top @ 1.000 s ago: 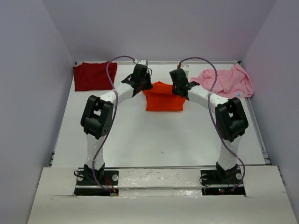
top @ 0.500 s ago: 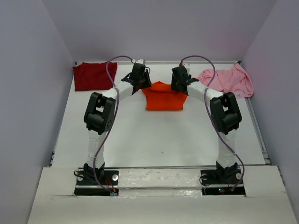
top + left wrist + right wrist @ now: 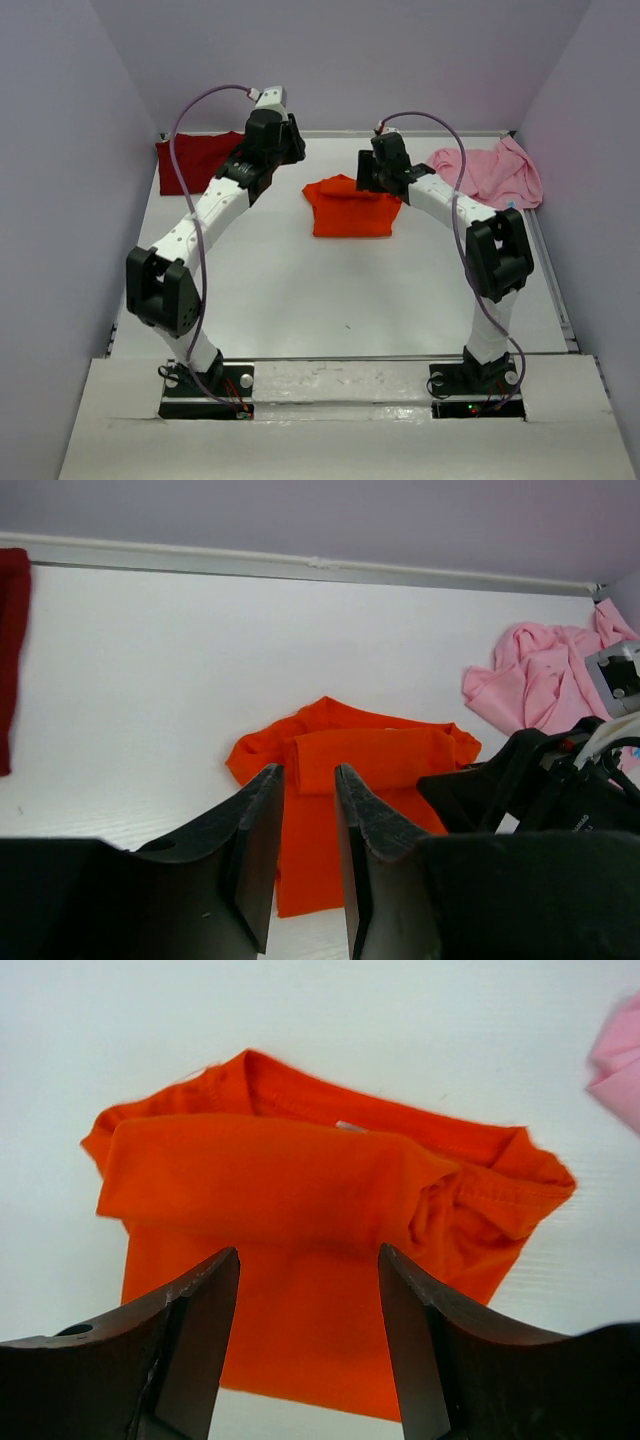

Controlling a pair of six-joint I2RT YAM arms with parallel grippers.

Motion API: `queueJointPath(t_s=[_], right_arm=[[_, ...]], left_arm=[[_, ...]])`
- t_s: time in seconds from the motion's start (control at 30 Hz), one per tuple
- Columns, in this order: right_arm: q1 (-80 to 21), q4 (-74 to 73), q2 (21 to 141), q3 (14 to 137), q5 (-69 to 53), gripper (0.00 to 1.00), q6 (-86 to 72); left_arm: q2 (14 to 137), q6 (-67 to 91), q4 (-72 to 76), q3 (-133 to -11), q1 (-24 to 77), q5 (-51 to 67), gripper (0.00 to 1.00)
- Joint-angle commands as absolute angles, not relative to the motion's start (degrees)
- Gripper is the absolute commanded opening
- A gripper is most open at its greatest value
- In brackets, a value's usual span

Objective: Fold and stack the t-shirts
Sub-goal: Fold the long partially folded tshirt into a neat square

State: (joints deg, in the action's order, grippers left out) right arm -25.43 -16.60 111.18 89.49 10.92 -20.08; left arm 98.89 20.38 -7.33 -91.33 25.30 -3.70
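Release just happened: a second ago both arms were down at the far corners of the orange t-shirt (image 3: 350, 208); now both have let go and lifted, and the left arm has swung up and away toward the maroon t-shirt (image 3: 190, 165). Left jaws narrowly parted, empty. Right jaws wider apart, empty, hovering over the orange cloth. Orange fold looks unfinished, judging by its bunched far edge mid-worktop. Stacking not yet done. Maroon lies flat and squarish in the far left corner. Pink t-shirt (image 3: 490, 172) is a rumpled heap far right, likely next to fold. All soft matte knit. Orange has a folded-over top band, one sleeve bunched and wrinkled. Worktop smooth, white.
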Motion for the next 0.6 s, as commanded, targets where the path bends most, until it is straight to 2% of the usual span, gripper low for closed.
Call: queueJointPath(t_s=[0.0, 0.1, 0.57], right_arm=[[-27.6, -17.8, 112.4, 90.3, 3.0, 0.63, -19.2], [-28.7, -17.8, 113.6, 90.9, 1.5, 0.63, -20.4], [-29.3, -20.0, 123.0, 97.6, 2.4, 0.65, -22.9]], left_arm=[[89.8, 16.5, -0.8, -78.3, 25.1, -8.9, 0.39], [84.9, 16.4, 4.0, -72.8, 25.1, -9.9, 0.42], [84.1, 15.4, 1.7, -74.5, 24.5, -10.5, 0.43]])
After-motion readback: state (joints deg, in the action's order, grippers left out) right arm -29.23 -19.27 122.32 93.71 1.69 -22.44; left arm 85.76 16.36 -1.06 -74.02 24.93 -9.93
